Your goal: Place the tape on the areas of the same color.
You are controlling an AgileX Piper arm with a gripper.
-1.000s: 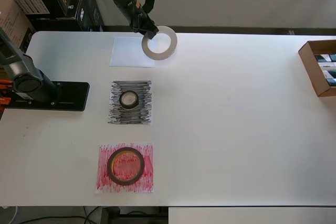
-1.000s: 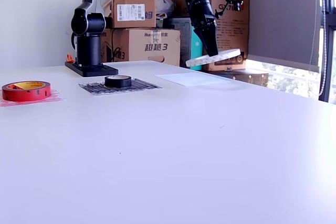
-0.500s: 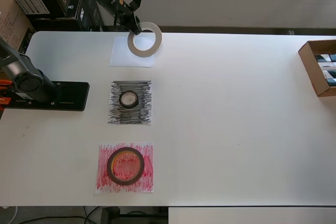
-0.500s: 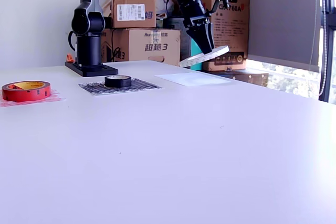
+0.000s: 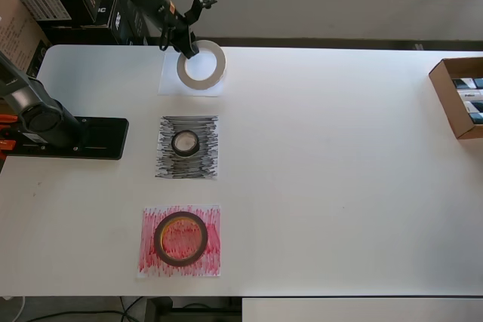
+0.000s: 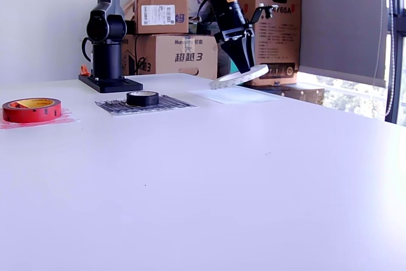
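White tabletop (image 5: 339, 148), cardboard boxes (image 6: 171, 33) stacked beyond. End effector (image 5: 185, 48) pinches the white ring (image 5: 201, 65), tilted above the white sheet (image 5: 172, 81) near the overhead view's top, left of centre; fingertips hidden.

Bare table (image 5: 339, 156) — cardboard box (image 5: 458, 96) at overhead view's right edge

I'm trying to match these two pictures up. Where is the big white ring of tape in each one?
Overhead view: the white tape ring is near the top, left of centre, held by the gripper over the white sheet.
Exterior view: the same ring is in the upper middle, tilted and held above the white sheet.
Shared landmark: the small black roll on the black scribbled sheet, next to the white sheet.
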